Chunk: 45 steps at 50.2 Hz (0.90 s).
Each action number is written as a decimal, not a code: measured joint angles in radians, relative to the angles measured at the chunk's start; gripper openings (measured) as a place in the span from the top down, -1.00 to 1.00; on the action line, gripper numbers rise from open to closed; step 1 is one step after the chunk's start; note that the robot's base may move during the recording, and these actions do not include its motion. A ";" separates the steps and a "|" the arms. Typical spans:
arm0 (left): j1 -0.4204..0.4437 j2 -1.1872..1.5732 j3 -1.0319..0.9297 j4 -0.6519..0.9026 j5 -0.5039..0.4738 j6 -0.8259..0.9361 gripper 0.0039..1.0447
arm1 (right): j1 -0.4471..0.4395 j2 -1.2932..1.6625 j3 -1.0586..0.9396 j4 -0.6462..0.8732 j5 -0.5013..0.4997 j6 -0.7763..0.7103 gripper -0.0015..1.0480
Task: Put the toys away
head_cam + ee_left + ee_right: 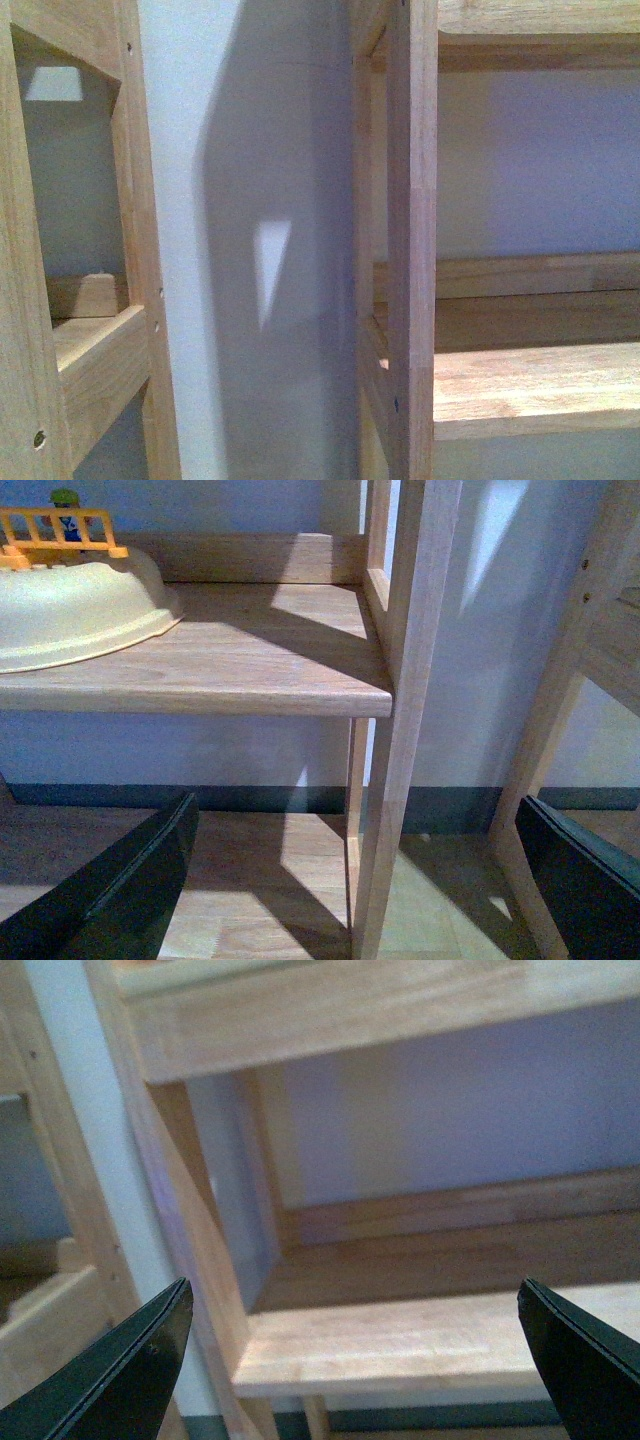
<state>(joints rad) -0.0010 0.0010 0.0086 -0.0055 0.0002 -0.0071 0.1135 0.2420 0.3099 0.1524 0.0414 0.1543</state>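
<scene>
**Between two wooden shelf units, both grippers open and empty, plush out of sight**

Front view: just two wooden shelf units, the left shelving unit [95, 300] and the right shelving unit [470, 300], with a strip of pale wall [250, 250] between them. No arms, no toy. Camera sits close, so probably the robot is parked at the storage spot or scanning it.

Left gripper [355, 880]: fingers spread wide, dark tips at both lower corners of its wrist view, nothing between them. It faces a shelf board [220, 650] holding a cream upturned bowl-like piece [70, 605] with an orange toy fence [60, 530] and a small green-topped figure behind it; hard to say what that set is. The floor [260, 880] shows below.

Right gripper [350, 1360]: likewise wide open and holding nothing, aimed at a bare lower shelf [420, 1340] of the right unit.

The orange-yellow plush toy shows in no view, so where it is cannot be told. With both grippers empty, it is either already stowed elsewhere or not yet fetched; can't decide from these.

View differences: only the left wrist view shows the toys on the shelf and the floor; all three show parts of both units at once.
</scene>
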 joint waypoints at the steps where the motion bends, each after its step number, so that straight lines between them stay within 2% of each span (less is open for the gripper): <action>1: 0.000 0.000 0.000 0.000 0.000 0.000 -0.89 | -0.003 -0.006 -0.011 -0.001 -0.005 0.000 -0.87; 15: 0.000 0.000 0.000 0.000 0.000 0.000 -0.89 | -0.043 -0.127 -0.193 -0.022 -0.042 0.004 -0.87; 20: 0.000 0.000 0.000 0.000 0.000 0.000 -0.89 | -0.100 -0.157 -0.222 -0.151 -0.039 -0.089 -0.55; 30: 0.000 0.000 0.000 0.000 0.000 0.000 -0.89 | -0.110 -0.225 -0.295 -0.154 -0.042 -0.131 0.00; 45: 0.000 0.000 0.000 0.000 0.000 0.000 -0.89 | -0.111 -0.234 -0.296 -0.154 -0.042 -0.145 0.83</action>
<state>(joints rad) -0.0010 0.0010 0.0086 -0.0055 -0.0002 -0.0071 0.0025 0.0082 0.0139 -0.0021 -0.0006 0.0093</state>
